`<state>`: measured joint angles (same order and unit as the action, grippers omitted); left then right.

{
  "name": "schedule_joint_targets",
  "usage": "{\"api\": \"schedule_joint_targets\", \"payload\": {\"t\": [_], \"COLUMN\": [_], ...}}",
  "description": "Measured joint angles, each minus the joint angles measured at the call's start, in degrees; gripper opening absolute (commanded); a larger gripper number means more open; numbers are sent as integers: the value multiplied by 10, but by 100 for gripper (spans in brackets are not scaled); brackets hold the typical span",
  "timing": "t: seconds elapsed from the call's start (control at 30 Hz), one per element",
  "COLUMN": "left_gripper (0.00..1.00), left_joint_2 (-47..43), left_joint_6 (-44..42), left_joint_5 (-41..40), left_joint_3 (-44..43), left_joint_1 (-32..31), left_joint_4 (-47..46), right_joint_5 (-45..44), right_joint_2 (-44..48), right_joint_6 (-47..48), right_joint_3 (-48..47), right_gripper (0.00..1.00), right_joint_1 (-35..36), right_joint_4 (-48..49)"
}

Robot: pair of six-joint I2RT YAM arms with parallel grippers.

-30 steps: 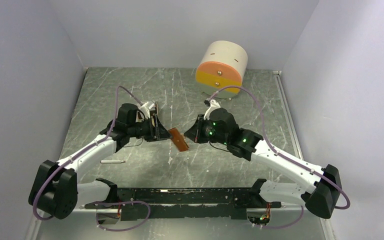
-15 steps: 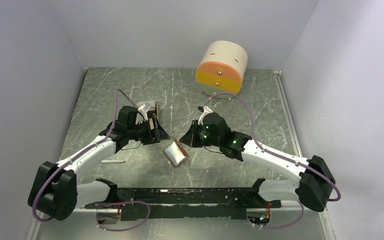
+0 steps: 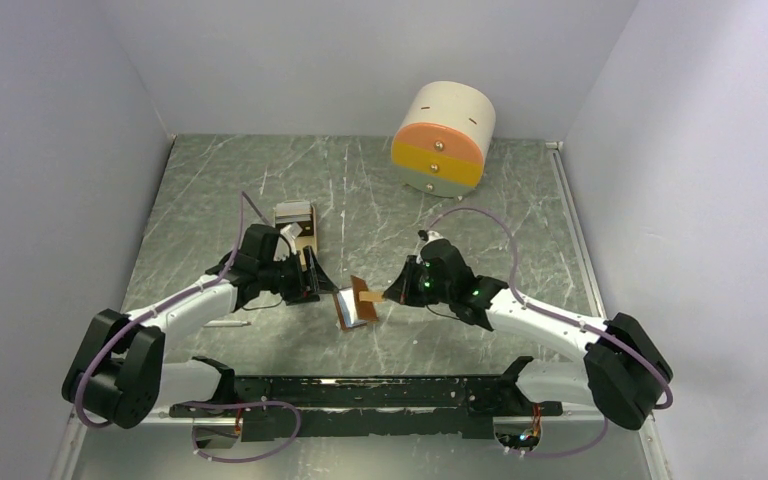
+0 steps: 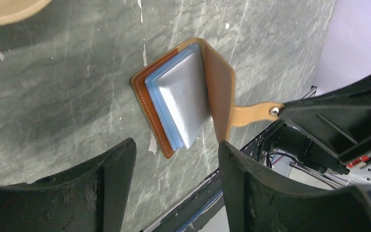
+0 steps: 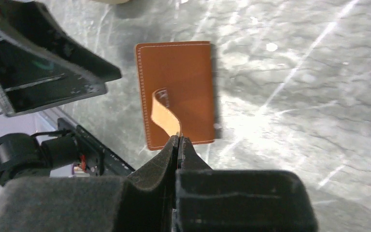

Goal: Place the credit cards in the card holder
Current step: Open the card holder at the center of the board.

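- Pinching the snap tab of the one tan-brown leather card holder (image 5: 183,82), the right tool (image 5: 178,141) has its jaws narrow.
- Holder lies part-open mid-scene on the grey marbled tabletop (image 3: 260,180), with glossy silvery-blue plastic sleeves (image 4: 183,99) inside; count unclear.
- The left tool (image 4: 175,146) gapes wide, empty.

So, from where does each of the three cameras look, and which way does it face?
Top external: above and behind, facing down on the table; left arm and right arm show.
Left wrist: facing down at the open card holder; the left gripper's spread fingers show.
Right wrist: facing down at the holder's cover; the right gripper, shut, pinches its snap tab.
All three share the card holder.
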<state>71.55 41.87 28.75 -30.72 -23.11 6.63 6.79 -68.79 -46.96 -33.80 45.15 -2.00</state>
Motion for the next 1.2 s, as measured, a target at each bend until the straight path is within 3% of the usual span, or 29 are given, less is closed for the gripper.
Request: {"api": "schedule_joint_targets", "payload": {"t": [0.4,0.7,0.97,1.2], "left_gripper": [59,58,64,60], "left_joint_2": [4,35,87,123], "left_joint_6": [9,22,47,58], "left_joint_5": [8,33,87,118], "left_joint_3": [7,18,36,36], "left_joint_1": [0,0,-2,-8], "left_joint_4": [-29,-73,-166,-230], "right_joint_5": [2,-16,-4,5], "right_joint_2": [3,3,4,12], "right_joint_6": [26,42,46,48], "right_joint_3": [34,48,56,57], "right_gripper": [0,0,0,0], "right_joint_1": [-93,-118,-120,-120], "right_joint_4": [-25,-44,-41,-34]}}
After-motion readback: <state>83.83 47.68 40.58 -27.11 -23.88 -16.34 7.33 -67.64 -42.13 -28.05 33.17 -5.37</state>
